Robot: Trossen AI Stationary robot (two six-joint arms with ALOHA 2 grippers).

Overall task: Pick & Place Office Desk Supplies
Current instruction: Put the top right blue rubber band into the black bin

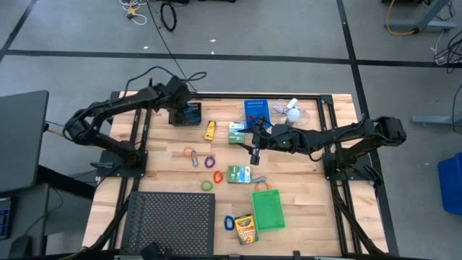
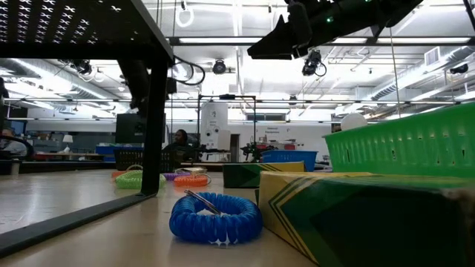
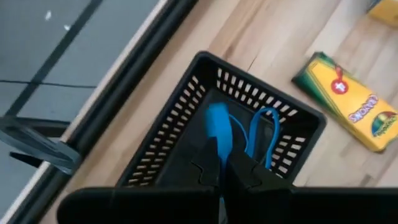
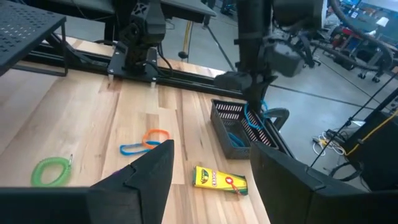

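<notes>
Left wrist view shows the left end effector (image 3: 222,163) closed on a blue loop (image 3: 217,127) over the black bin (image 3: 186,130), so a release aside of the bin drops it on the table (image 3: 292,37), while the right end effector (image 1: 255,153) waits open

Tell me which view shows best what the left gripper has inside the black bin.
The left wrist view: it looks straight into the black bin, where the shut left gripper pinches a blue loop. The right wrist view shows bin and gripper from the side, farther off; the high view shows them small; the low view shows the bin only as a distant dark basket.
</notes>
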